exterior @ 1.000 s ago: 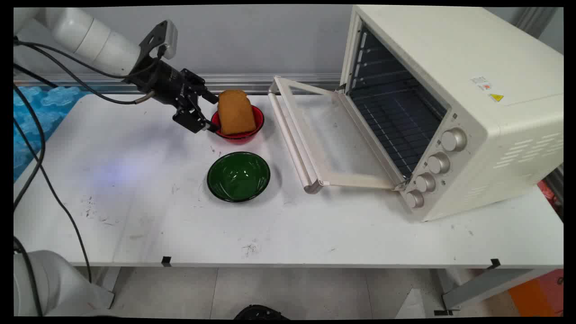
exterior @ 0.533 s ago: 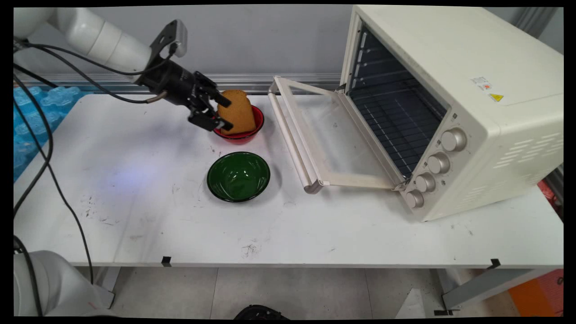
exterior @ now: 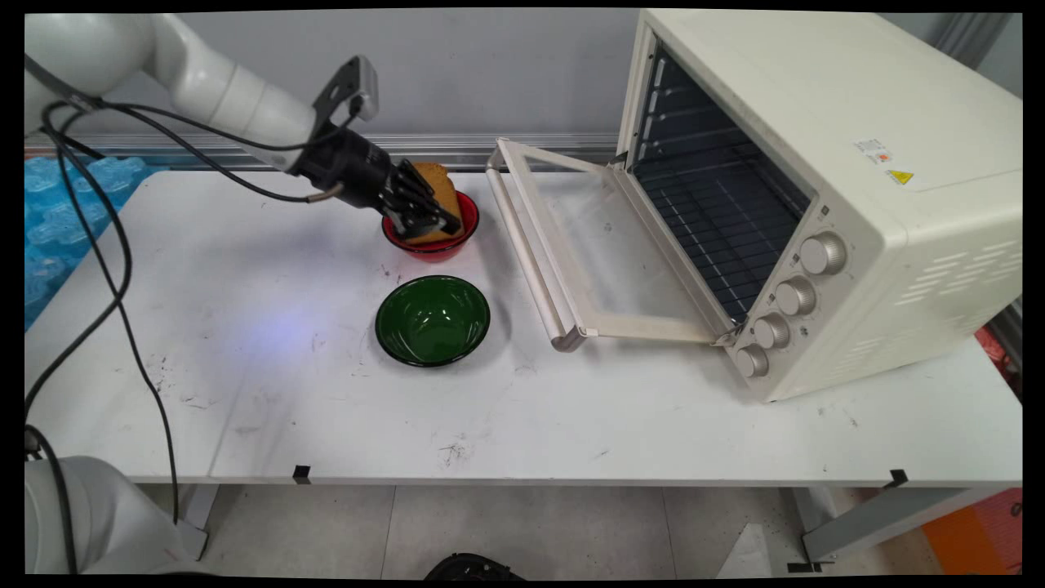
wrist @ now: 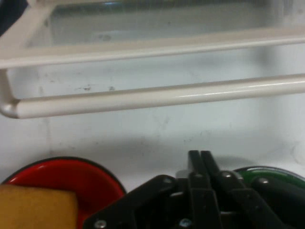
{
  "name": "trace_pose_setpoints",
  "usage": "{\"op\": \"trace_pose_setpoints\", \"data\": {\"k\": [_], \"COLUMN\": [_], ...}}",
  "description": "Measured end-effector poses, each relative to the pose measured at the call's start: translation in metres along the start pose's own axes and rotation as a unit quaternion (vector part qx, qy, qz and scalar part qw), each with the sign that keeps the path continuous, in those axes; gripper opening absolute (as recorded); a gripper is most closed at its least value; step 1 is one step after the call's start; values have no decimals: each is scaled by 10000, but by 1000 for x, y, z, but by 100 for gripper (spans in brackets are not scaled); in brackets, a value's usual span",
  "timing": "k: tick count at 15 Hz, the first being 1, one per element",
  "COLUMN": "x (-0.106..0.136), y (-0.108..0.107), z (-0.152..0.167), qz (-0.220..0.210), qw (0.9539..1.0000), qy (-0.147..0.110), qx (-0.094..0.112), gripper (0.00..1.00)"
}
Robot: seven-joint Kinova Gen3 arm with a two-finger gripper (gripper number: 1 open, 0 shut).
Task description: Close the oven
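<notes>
A slice of brown bread stands tilted in a red bowl at the back of the white table. My gripper reaches in from the left and lies across the near face of the bread, over the bowl. In the hand view its two fingers are pressed together with nothing between them. There the bread and the red bowl sit to the lower left of the fingers, and a green bowl shows at the lower right.
The empty green bowl stands just in front of the red one. To the right is a cream toaster oven with its glass door folded down onto the table. The door's handle bar runs across ahead of the hand.
The arm has moved right, from beside the red bowl's left rim to over the bowl and across the bread. The fingers stood apart before and are now together.
</notes>
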Motion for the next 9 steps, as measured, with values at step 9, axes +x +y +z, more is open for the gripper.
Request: {"op": "trace_pose_setpoints", "data": {"k": [9], "x": [-10], "y": [6], "z": [51], "qz": [-125], "qw": [9997], "qy": [143], "qx": [-184], "gripper": [0]}}
